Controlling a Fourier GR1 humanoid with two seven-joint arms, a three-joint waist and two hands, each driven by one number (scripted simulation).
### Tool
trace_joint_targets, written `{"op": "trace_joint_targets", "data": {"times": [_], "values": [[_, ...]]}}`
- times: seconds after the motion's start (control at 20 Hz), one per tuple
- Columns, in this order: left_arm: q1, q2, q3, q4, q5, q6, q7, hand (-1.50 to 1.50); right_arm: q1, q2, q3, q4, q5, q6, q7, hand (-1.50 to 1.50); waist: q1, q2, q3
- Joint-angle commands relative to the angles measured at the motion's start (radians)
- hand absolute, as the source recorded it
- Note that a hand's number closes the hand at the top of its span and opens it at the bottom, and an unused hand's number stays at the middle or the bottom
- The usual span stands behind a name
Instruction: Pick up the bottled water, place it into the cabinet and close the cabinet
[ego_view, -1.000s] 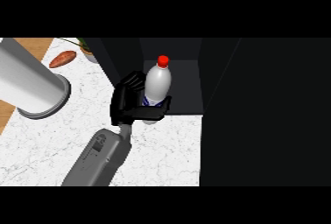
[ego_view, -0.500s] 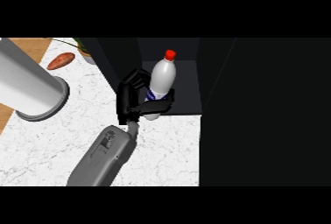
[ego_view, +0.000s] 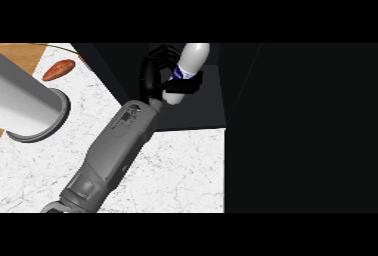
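The one hand (ego_view: 159, 75) in view, which I take to be the left since its forearm enters low on the left, is curled round the bottled water (ego_view: 186, 67), holding it tilted inside the dark cabinet (ego_view: 199, 107) opening above the white desk (ego_view: 170, 170). The bottle leans with its top out of sight, so released like this it could topple on the cabinet floor or roll back out. The tall dark panel (ego_view: 303, 125) at the right, probably the door, may catch the forearm if swung early.

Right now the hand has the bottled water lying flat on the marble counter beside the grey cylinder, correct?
Not lying on the counter. The head view shows the left hand curled round the bottled water, holding it up in the dark cabinet opening, away from the grey cylinder on the marble counter.
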Motion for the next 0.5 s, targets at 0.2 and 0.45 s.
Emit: {"op": "trace_joint_targets", "data": {"times": [0.2, 0.45], "values": [[-0.158, 0.010, 0.063, 0.346, -0.060, 0.005, -0.136, 1.50, 0.023, -0.010, -0.010, 0.022, -0.018, 0.028, -0.046, -1.50, -0.006, 0.006, 0.000], [-0.187, 0.010, 0.080, 0.467, -0.092, 0.073, -0.189, 1.50, 0.013, -0.014, -0.001, 0.004, -0.013, 0.018, -0.018, -1.50, -0.010, 0.010, -0.001]]}}
